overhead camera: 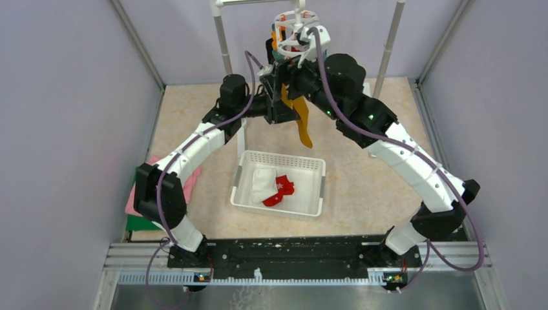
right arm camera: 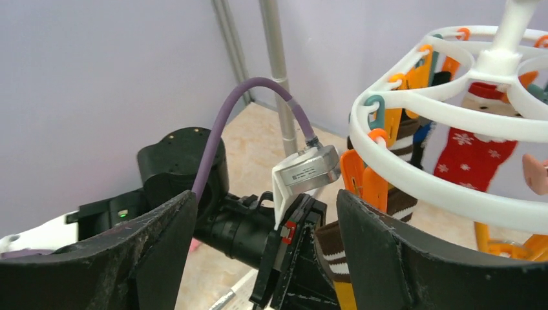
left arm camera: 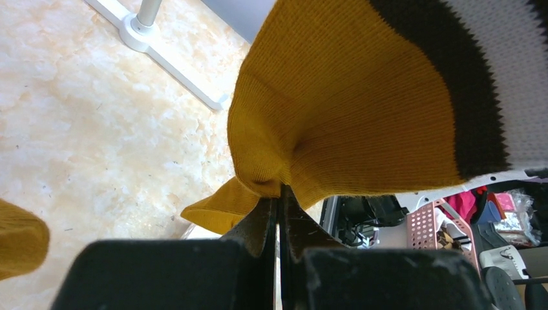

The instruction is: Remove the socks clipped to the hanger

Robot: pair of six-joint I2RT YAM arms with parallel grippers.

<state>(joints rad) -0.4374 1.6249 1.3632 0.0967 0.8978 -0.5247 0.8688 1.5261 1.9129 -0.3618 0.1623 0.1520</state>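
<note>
The left gripper is closed tight on a fold of the mustard sock. This sock hangs with its long axis pointing down from the hanger, so its top end lies above the gripper and, I think, the pull must go downward. The right gripper is wide open and empty, just beside the ring, with an orange clip near one finger.

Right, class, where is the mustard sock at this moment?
Top view: the mustard sock hangs at centre back, below the hanger and beyond the white basket, pinched in the shut left claw.
</note>
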